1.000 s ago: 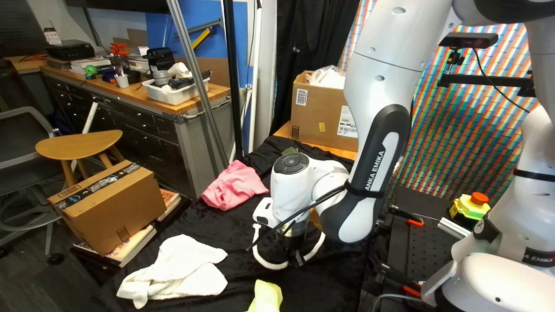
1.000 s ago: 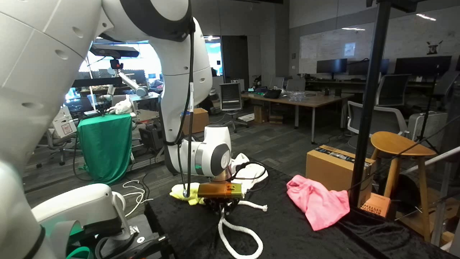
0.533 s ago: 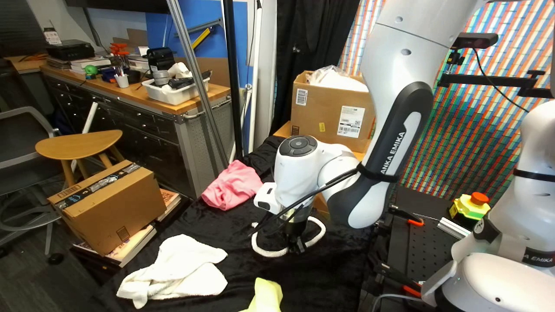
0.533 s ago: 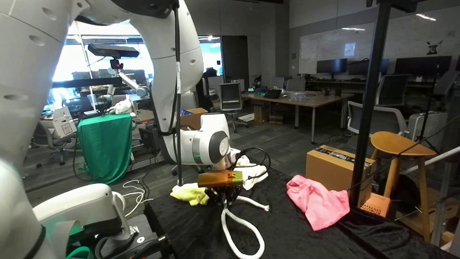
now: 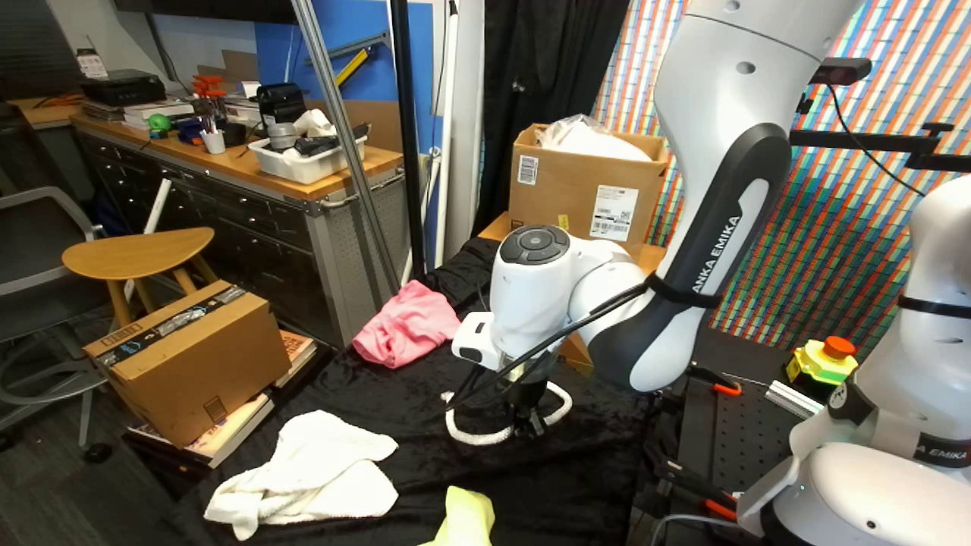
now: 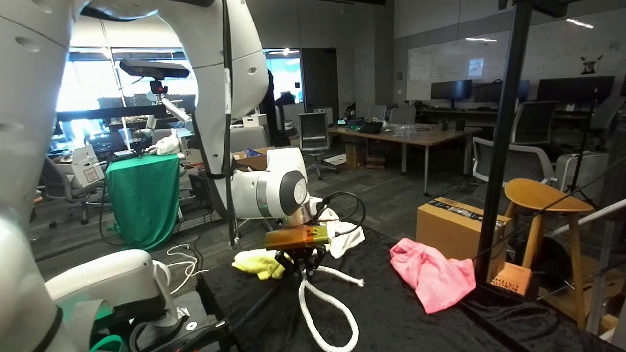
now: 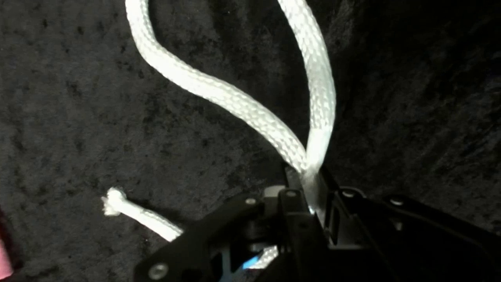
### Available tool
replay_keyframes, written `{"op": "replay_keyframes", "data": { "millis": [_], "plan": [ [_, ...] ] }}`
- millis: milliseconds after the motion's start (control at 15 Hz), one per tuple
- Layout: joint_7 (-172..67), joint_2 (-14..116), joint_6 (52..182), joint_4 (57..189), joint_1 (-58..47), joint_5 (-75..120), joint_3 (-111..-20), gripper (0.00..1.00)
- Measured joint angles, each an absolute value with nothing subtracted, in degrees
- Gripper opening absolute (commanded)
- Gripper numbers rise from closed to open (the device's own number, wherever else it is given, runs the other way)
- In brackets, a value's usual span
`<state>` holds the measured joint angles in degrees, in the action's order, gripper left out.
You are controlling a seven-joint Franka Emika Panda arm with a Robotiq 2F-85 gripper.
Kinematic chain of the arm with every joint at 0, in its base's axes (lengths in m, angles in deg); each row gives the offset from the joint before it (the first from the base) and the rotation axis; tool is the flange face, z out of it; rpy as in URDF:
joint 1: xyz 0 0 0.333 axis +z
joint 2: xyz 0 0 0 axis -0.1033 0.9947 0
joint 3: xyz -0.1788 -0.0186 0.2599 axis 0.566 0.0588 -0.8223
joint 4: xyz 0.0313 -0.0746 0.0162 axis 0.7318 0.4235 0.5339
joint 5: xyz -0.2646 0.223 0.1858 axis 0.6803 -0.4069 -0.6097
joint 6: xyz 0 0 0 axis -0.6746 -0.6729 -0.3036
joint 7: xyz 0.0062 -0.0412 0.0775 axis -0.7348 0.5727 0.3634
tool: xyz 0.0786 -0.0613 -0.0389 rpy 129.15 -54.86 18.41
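Over the last second, the gripper (image 7: 310,178) and the held part of the white rope (image 7: 235,102) have shifted upward in both exterior views. The gripper is clamped on the rope where two strands meet. A loop (image 7: 321,78) extends from this point; a frayed end (image 7: 113,202) projects beside the gripper, over black cloth (image 7: 70,129). A yellow cloth (image 5: 464,519), white towel (image 5: 303,481) and pink cloth (image 5: 410,324) lie apart from the rope. Farther out, a cardboard box (image 5: 193,371) rests on books (image 5: 237,431); a wooden stool (image 5: 140,254) stands near it.
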<state>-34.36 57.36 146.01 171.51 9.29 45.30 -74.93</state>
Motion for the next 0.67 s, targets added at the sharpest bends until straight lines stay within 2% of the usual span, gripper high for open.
{"op": "replay_keyframes", "data": {
  "millis": [333, 667],
  "plan": [
    [-35.36, 54.25, 148.19, 171.86, 9.58, 47.27, -73.08, 0.05],
    [-45.02, 45.98, 151.12, 171.02, 12.48, 57.17, -64.53, 0.05]
  ]
}}
